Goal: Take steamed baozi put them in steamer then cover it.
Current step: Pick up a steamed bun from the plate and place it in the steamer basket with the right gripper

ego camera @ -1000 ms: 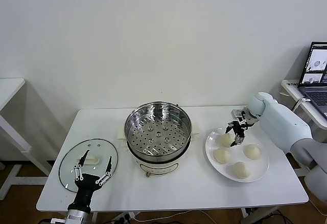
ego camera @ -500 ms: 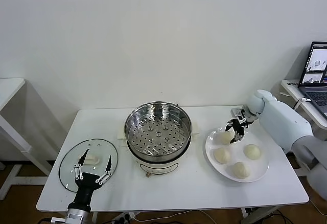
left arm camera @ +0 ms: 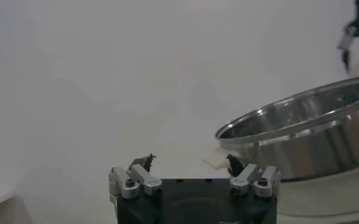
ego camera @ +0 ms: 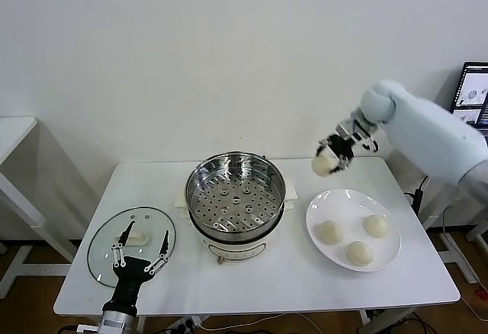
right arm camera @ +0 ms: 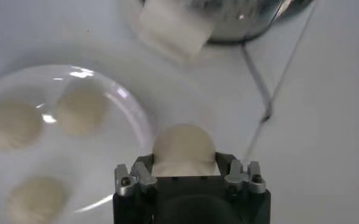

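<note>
**Inspector:** Status of the right gripper (ego camera: 333, 156)?

**Assistant:** It is clamped on one steamed baozi (ego camera: 322, 164) and has come up off the white plate (ego camera: 385, 261). A second ago it was low over the plate with four buns there. Now the plate holds three, and the fourth hangs in the air between the plate and the steamer (ego camera: 236, 194), above the back of the table (ego camera: 305, 281). The right wrist view confirms it: the bun sits snug between the jaws, with the plate and its three buns below.

**Inspector:** And the steamer itself?

**Assistant:** The perforated steel basket is empty and sits on its cream-white pot base in the middle of the table. Nothing has been loaded yet.

**Inspector:** The cover?

**Assistant:** The glass cover (ego camera: 107, 236) lies flat on the table, well apart from the steamer on the robot's left. The left gripper (ego camera: 138, 261) is parked over its near edge with jaws spread wide and holding nothing; it has not shifted over the last second.

**Inspector:** Assessment?

**Assistant:** The pick is done and the first transfer is under way. In my judgement, the carry to the basket comes next. Three more buns and the covering remain.
</note>
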Controlling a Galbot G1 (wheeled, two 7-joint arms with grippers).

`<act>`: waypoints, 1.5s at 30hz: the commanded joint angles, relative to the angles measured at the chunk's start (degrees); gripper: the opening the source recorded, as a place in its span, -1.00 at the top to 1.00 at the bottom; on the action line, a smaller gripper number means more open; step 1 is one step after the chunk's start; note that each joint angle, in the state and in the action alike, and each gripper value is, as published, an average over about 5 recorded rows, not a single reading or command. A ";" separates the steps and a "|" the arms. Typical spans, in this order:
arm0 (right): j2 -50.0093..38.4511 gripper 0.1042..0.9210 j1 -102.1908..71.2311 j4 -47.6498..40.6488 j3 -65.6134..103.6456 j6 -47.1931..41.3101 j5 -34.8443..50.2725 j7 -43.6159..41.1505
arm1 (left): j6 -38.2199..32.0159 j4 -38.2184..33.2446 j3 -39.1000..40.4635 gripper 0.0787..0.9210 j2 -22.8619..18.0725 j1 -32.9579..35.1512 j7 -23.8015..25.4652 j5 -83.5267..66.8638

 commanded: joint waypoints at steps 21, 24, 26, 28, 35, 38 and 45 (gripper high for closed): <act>24.72 -0.49 -5.66 -3.89 -0.88 19.44 -24.11 3.92 | -3.10 -0.64 0.30 -0.77 -0.38 0.06 0.80 0.67; 25.76 -0.49 -6.61 -6.06 -0.43 19.58 -25.18 4.29 | -3.14 -0.55 0.31 -0.77 -0.42 0.05 0.74 0.65; 26.31 -0.49 -7.17 -7.27 -0.20 19.62 -25.61 4.38 | -3.18 -0.51 0.31 -0.77 -0.46 0.05 0.70 0.64; 26.71 -0.49 -7.63 -8.18 -0.09 19.63 -25.88 4.45 | -3.22 -0.47 0.27 -0.77 -0.48 0.04 0.66 0.63; 27.97 -0.50 -8.77 -10.61 0.12 19.80 -26.32 4.88 | -3.49 -0.14 -0.04 -0.77 -0.51 -0.01 0.55 0.68; 28.57 -0.52 -9.12 -11.84 0.25 19.90 -26.63 5.19 | -3.57 -0.20 -0.20 -0.77 -0.57 0.02 0.45 0.72; 29.58 -0.56 -9.52 -13.61 -0.04 19.91 -26.77 6.00 | -3.63 0.47 -0.67 -0.77 -0.55 -0.22 0.31 0.62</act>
